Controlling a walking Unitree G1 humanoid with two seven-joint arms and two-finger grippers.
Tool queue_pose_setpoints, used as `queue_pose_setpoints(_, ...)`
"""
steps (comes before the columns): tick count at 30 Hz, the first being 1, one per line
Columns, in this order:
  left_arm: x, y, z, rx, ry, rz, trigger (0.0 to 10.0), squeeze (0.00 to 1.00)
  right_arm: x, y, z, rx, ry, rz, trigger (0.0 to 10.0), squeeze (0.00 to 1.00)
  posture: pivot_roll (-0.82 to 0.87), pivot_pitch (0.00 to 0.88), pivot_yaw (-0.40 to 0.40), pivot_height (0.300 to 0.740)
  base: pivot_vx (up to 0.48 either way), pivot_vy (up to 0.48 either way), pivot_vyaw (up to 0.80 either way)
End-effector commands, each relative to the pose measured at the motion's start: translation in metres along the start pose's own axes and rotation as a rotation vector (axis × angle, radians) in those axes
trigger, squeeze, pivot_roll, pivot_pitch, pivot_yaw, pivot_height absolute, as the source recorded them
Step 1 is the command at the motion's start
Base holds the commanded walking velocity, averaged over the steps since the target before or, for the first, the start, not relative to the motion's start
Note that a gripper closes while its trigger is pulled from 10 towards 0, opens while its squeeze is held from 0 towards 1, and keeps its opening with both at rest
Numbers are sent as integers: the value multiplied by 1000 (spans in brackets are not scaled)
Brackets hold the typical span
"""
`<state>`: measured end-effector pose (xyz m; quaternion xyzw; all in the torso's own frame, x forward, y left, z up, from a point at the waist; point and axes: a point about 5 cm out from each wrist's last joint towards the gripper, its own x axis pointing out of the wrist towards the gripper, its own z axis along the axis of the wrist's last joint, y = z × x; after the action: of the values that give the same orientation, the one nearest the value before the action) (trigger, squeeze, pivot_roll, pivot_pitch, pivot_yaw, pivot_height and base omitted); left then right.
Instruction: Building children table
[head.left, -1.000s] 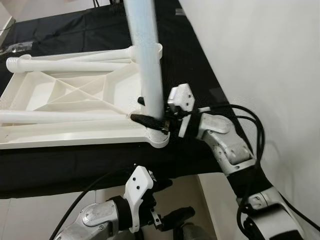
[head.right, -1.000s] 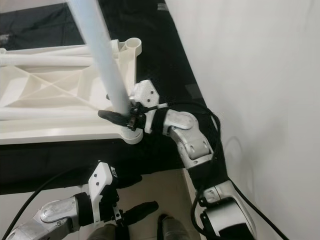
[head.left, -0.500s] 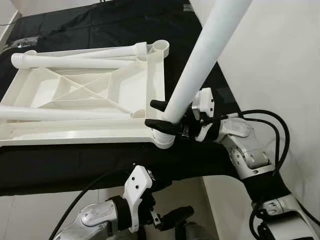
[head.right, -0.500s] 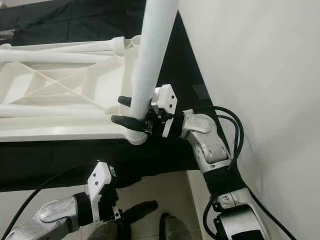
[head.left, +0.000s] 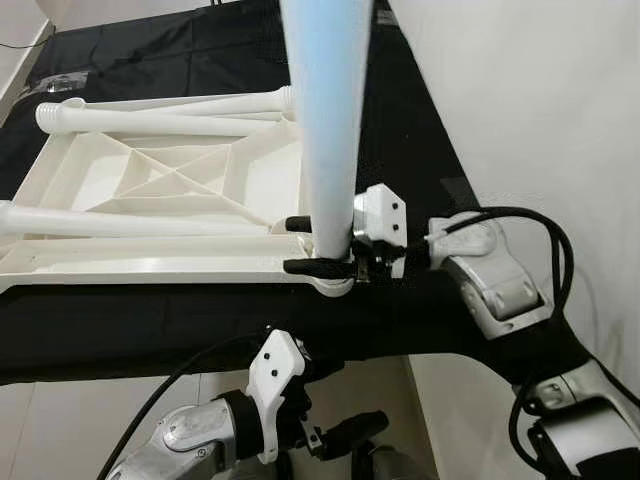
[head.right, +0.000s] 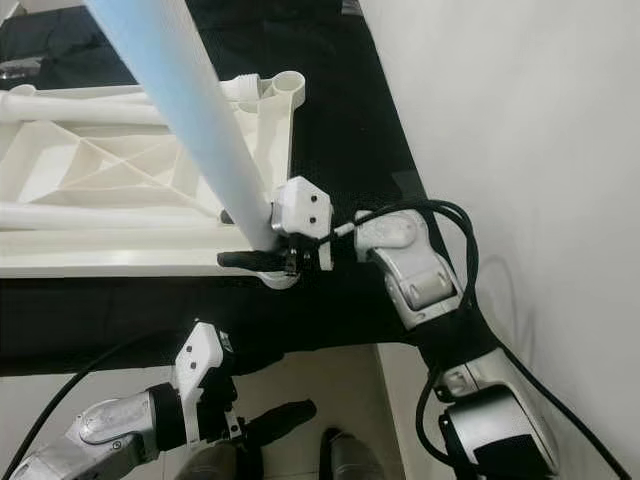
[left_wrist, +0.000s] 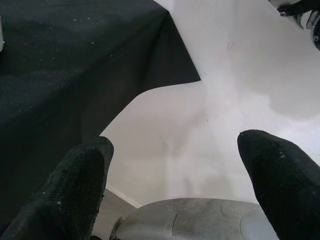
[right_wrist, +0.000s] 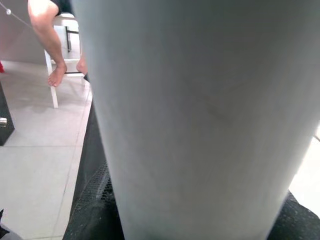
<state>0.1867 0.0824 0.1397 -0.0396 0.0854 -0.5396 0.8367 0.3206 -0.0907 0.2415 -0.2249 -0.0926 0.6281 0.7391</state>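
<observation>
Home room: tiled floor, barefoot person.

A black-draped table is seen, on which an upturned white tabletop is laid flat near its front edge.

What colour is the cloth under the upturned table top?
Black. The cloth shows best in the left eye view, under the white table top.
</observation>
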Motion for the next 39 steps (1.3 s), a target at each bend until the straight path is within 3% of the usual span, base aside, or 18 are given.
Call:
queue_pose_setpoints(1, -2, -3, -3, -8, 20, -4, 10000, 0, -2, 6, -23, 127, 63, -5, 10000, 0, 68, 280, 27, 740, 0, 0, 0)
queue_pose_setpoints(6, -1, -3, -3, -10, 15, -3, 10000, 0, 0, -6, -16, 270, -44, -102, 10000, 0, 67, 278, 23, 740, 0, 0, 0)
queue_pose_setpoints(12, -3, -4, -2, -12, 15, -5, 10000, 0, 2, -5, -28, 337, -29, -154, 10000, 0, 69, 283, 27, 740, 0, 0, 0)
queue_pose_setpoints(19, -3, -5, -2, -13, 15, -7, 10000, 0, 3, 0, -31, 332, -3, -136, 10000, 0, 73, 286, 28, 740, 0, 0, 0)
queue_pose_setpoints(25, -4, -6, -1, -15, 16, -9, 10000, 0, 10, 16, -33, 309, 46, 17, 10000, 0, 77, 297, 29, 740, 0, 0, 0)
queue_pose_setpoints(33, -3, -6, 1, -21, 4, 0, 10000, 0, 15, 14, -37, 234, 158, 67, 10000, 0, 78, 305, 27, 740, 0, 0, 0)
queue_pose_setpoints(39, -5, 1, 4, -9, -17, 55, 10000, 0, 16, 10, -34, 270, 175, 71, 10000, 0, 70, 310, 21, 740, 0, 0, 0)
